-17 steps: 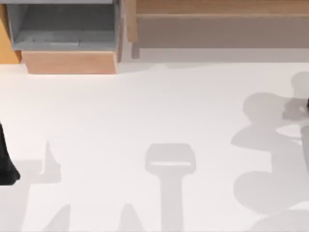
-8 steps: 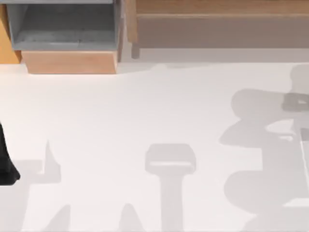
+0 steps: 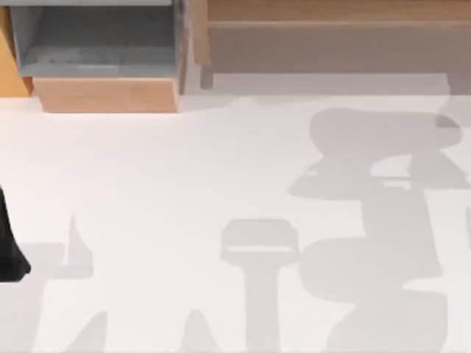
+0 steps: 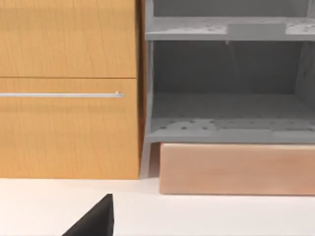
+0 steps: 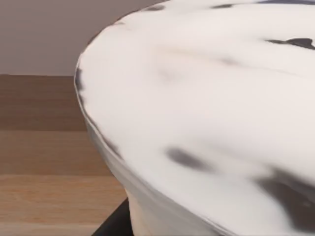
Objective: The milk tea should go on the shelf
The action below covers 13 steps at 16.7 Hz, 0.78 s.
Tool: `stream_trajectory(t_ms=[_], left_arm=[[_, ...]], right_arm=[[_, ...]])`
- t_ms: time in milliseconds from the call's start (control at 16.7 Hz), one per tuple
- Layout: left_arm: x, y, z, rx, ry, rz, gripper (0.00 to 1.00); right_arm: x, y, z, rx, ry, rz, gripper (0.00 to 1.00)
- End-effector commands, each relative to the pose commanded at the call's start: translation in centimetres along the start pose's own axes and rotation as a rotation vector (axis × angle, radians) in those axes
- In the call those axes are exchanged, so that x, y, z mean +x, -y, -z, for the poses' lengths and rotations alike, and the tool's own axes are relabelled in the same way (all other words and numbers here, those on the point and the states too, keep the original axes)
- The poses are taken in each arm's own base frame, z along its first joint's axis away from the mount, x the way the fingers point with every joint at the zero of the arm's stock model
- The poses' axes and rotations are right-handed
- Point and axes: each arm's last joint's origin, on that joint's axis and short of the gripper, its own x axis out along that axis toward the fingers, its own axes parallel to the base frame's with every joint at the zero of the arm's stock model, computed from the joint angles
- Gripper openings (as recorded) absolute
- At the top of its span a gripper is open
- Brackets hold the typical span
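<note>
The milk tea (image 5: 206,113), a white cup with dark blotches, sits very close in the right wrist view. A dark finger (image 5: 114,225) of my right gripper shows under its edge, and the gripper is shut on the cup. Behind the cup lies the shelf (image 5: 44,147), seen as pale wood boards. In the top view the shelf (image 3: 331,11) runs along the back right, its grey-brown recess (image 3: 331,48) below the top board. The right arm casts a big shadow (image 3: 375,220) on the table in front of it. My left arm (image 3: 9,246) is parked at the table's left edge.
A smaller wooden box with a grey interior (image 3: 103,44) stands at the back left, next to the shelf's left end. An orange-wood cabinet with a metal handle (image 4: 64,93) adjoins it. The white table (image 3: 147,169) stretches between both arms.
The right arm's shadow has slid left across the table and back toward the shelf. The left arm has stayed still.
</note>
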Motion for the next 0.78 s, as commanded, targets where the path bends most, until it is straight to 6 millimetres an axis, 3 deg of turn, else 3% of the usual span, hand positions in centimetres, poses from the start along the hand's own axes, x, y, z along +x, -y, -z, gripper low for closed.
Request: stream_trajectory(t_ms=[300,780], left_arm=[[0.0,0.0,0.0,0.0,0.0,0.0,1.0],[0.0,0.0,0.0,0.0,0.0,0.0,1.0]], right_arm=[[2.4,1.5,-5.3,0.0,-0.014,0.003,0.0],[6.6,1.8,-9.3,0.028,-0.162,-0.017,0.0]])
